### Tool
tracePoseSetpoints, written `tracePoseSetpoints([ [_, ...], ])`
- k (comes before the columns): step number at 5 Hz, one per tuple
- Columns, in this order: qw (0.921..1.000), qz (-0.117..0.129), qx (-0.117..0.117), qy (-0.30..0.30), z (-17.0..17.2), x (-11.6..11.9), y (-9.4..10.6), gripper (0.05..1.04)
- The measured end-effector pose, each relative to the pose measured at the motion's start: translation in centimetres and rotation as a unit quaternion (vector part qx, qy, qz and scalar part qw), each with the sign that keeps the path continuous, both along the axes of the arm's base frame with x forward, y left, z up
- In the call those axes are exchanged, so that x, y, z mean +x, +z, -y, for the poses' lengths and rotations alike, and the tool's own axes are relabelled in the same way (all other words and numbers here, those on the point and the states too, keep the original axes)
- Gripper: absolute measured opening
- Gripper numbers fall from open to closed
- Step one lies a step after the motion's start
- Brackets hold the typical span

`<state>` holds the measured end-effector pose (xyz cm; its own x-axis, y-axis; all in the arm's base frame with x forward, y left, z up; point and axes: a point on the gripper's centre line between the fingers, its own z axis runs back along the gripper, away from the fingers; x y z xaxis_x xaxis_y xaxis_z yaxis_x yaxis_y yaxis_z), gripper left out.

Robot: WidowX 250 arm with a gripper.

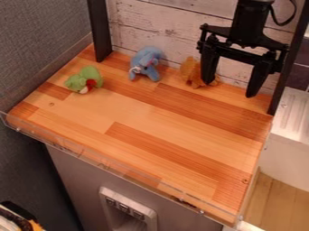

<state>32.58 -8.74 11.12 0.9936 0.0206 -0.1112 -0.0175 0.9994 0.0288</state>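
The black gripper (229,90) hangs open over the back right of the wooden counter, its two fingers spread and pointing down with nothing between them. Partly behind its left finger is an orange plush toy (192,73) near the back wall; whether they touch I cannot tell. To the left of that, a blue plush toy (145,64) sits at the back of the counter. Farther left lies a green plush toy (84,80) with a red patch.
Black posts rise at the back left (100,31) and back right (288,67) of the wooden counter (151,131). A whitewashed plank wall (151,22) stands behind. A clear low rim (102,162) runs along the front edge.
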Motion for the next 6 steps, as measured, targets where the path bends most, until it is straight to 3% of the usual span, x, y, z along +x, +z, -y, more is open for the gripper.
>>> tracePoseSetpoints([
  [1, 0.9987, -0.012, 0.003, 0.049, -2.0, -0.1, -0.5, 0.999],
  [2, 0.9887, -0.026, 0.008, 0.148, -6.2, -0.6, -1.5, 0.999],
  [3, 0.968, -0.018, 0.006, 0.25, -10.0, -1.4, -0.9, 0.997],
  [4, 0.9356, -0.015, 0.006, 0.353, -14.3, -1.8, -1.1, 0.995],
  [5, 0.9142, -0.01, 0.004, 0.405, -18.4, -1.4, -0.9, 0.996],
  [6, 0.9196, -0.012, 0.001, 0.393, -22.0, 0.3, -1.4, 0.997],
])
